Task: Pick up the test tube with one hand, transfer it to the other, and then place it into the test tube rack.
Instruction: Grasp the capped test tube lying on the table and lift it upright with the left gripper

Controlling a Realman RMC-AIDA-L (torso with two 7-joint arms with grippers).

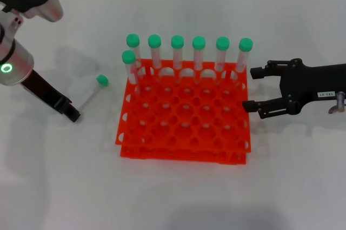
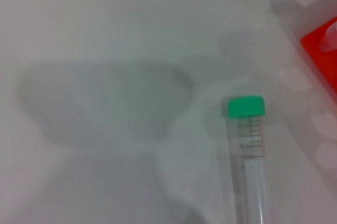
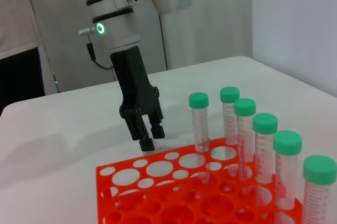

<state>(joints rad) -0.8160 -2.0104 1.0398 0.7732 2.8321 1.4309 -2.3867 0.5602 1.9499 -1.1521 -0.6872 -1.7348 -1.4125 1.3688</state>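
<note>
The test tube (image 1: pixel 93 93), clear with a green cap, lies flat on the white table left of the orange test tube rack (image 1: pixel 184 153). It also shows in the left wrist view (image 2: pixel 247 145), with a rack corner (image 2: pixel 324 50) beside it. My left gripper (image 1: pixel 73 114), on the arm with the green light ring, points down at the table, its tip just beside the tube's capless end. In the right wrist view the left gripper (image 3: pixel 147 139) has its fingers part open with nothing between them. My right gripper (image 1: pixel 250 89), with the white label, hangs open and empty at the rack's right edge.
Several green-capped tubes (image 1: pixel 199 51) stand upright along the rack's back row, one more at the left of the second row. They rise close in front of the right wrist camera (image 3: pixel 263 145). The other rack holes (image 3: pixel 158 168) hold nothing.
</note>
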